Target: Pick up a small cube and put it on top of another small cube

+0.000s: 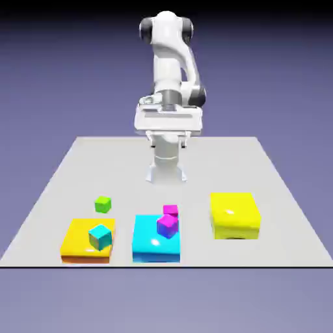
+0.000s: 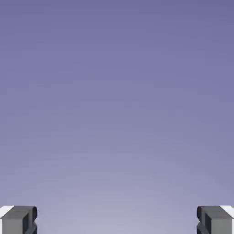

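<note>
Tabletop point(image 1: 130, 166), pale grey, spans the exterior view beneath a white robot arm point(image 1: 168, 58). Yellow point(image 1: 233, 205), cyan point(image 1: 146, 244) and orange point(image 1: 75, 240) blocks lie flat near its front edge. The gripper point(image 1: 168, 143) is raised, its fingers spread wide around nothing, presumably because no cube is chosen. Smallest, a bright green cube point(image 1: 103, 204) sits on the bare surface behind the orange block, probably easy to reach from above.

Place: simulated robot scene, rendered
Backdrop: plain blue-violet
Worktop point(image 1: 143, 195): flat, pale grey
Machine: white robot arm point(image 1: 167, 65)
Objects: bright, plain-coloured cubes point(image 1: 103, 204) and blocks point(image 1: 234, 211)
</note>
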